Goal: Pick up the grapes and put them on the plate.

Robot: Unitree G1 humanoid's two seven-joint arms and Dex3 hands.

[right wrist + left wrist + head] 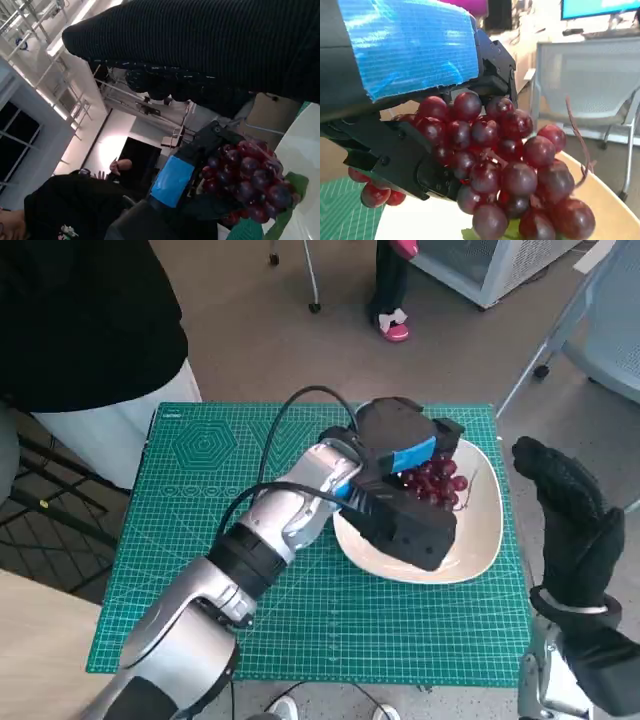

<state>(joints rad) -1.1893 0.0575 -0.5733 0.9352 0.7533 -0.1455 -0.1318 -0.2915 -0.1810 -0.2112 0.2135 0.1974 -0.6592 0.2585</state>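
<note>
- Green cutting mat [300, 630] covered the tabletop, and the cream plate [480, 540] sat toward its right side; a person in dark clothes stood at the far left corner.
- Your left hand [405, 490] was over the plate, its fingers closed around the bunch of red grapes [437, 480], which hung low over the plate's middle. I could not tell whether the lowest berries already touched it.
- Seen from the left wrist, the grapes bulged out beyond the black fingers [395, 160], with a loose stem curling free.
- Your right hand [570, 510] stood off the mat's right edge, gloved fingers spread, holding nothing.
- To finish this well, you would lower until the bunch rests on the plate, then spread the fingers slowly and lift straight up, so no stem snags and drags the grapes off.
</note>
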